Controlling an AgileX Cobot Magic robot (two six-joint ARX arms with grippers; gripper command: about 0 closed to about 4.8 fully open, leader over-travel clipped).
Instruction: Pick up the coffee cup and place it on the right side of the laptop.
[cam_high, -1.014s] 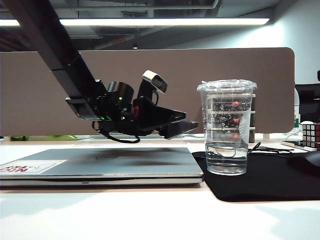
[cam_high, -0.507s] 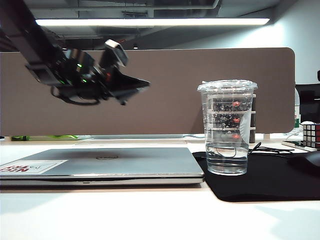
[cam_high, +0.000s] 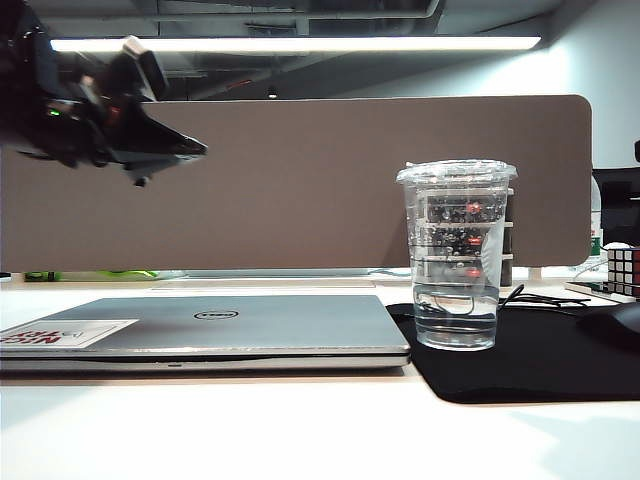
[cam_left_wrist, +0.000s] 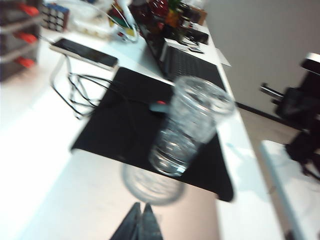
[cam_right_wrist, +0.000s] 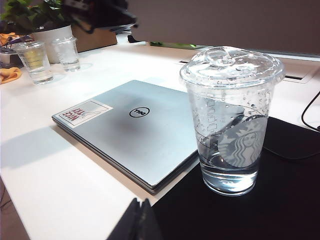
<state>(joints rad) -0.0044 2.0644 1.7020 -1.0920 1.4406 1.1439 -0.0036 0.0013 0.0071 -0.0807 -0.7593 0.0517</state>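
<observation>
Left tool is hanging closed and empty high above the laptop, well apart from the coffee cup, which is standing upright on the black mat just right of the laptop, apparently where the task wants it. Right tool is holding still, closed, a little way above the tabletop. Laptop is showing a Dell logo; cup is bearing the Starbucks siren.

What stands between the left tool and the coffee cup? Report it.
Nothing visible. The left tool, shut, hangs high above the laptop's left end, with open air across to the coffee cup on the black mat right of the laptop. The right tool, shut, faces the cup over bare mat.
</observation>
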